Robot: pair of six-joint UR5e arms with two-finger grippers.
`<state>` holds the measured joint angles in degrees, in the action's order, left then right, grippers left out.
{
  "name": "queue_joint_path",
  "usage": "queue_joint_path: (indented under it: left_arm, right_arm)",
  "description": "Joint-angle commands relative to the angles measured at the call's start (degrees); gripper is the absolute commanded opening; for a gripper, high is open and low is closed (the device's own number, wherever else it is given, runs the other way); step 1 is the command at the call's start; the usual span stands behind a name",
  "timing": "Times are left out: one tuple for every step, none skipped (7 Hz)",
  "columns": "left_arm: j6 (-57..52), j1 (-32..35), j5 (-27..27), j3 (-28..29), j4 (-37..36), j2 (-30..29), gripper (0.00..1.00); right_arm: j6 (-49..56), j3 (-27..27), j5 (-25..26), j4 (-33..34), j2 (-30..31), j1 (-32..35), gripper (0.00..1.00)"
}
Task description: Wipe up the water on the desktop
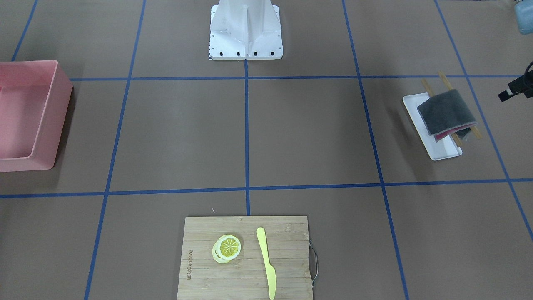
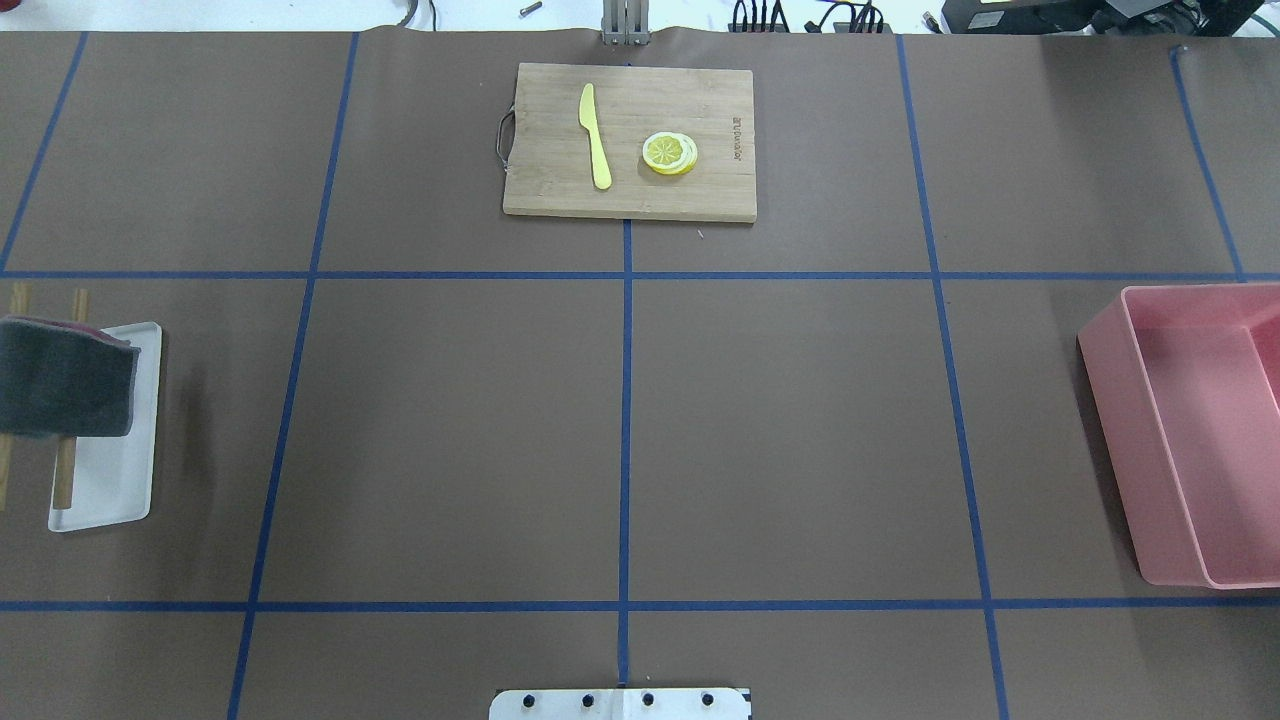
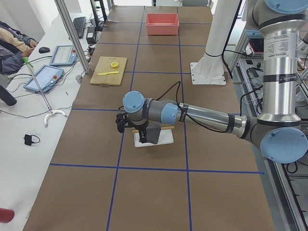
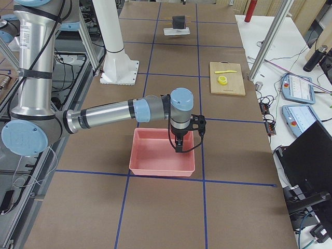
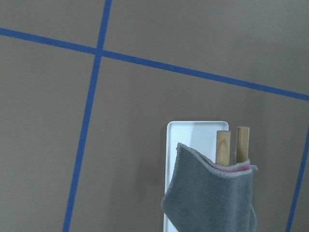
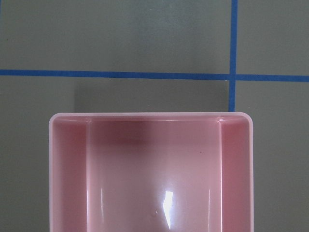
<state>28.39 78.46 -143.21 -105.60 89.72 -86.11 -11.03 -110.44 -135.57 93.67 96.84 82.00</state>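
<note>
Cropped things, and two pincers we cannot read

From the front camera we lose the left part of the pink bin [image 1: 63, 125] past the frame edge, and the near end of the cutting board [image 1: 287, 250] and the tip of the yellow knife [image 1: 267, 262] at the bottom. From overhead, the grey cloth [image 2: 60, 385] runs off the left edge. In the left wrist view it covers most of the two wooden rods [image 5: 223, 145] and much of the white tray [image 5: 193, 133]. The left pincer [image 3: 141, 136] shows only small and dark against the cloth, from the side. The right pincer [image 4: 179, 147] is just as small above the bin. We cannot tell how the jaws of either one stand.
</note>
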Motion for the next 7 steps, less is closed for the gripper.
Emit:
queue_joint_path:
  left_arm:
    - [10.6,-6.8,2.4,0.4,4.2,-1.0,0.97]
    - [11.6,-7.3,2.5,0.9,4.8,-1.0,0.94]
    - [13.3,-8.5,2.5,1.9,4.9,-1.3,0.88]
    - [13.3,-9.0,2.5,1.9,4.9,-1.3,0.85]
    - [13.3,-9.4,2.5,2.7,5.0,-1.3,0.81]
    - [13.3,-9.4,2.4,2.7,5.0,-1.3,0.77]
    - [13.4,-9.5,2.3,2.7,5.0,-1.3,0.68]
  right_arm:
    - [-0.2,-0.3,-0.7,-0.2,-0.9,-1.8,1.0]
    - [-0.7,-0.1,-1.4,-0.2,-1.4,-1.9,1.0]
    - [-1.3,0.1,-1.6,-0.2,-1.9,-2.5,1.0]
    - [-1.4,0.0,-1.6,-0.2,-2.0,-2.8,1.0]
    - [-2.3,0.0,-1.6,-0.2,-2.2,-3.2,1.0]
    - [-2.6,0.0,-1.7,-0.2,-2.2,-3.4,1.0]
    - [-2.6,0.0,-1.7,-0.2,-2.2,-3.8,1.0]
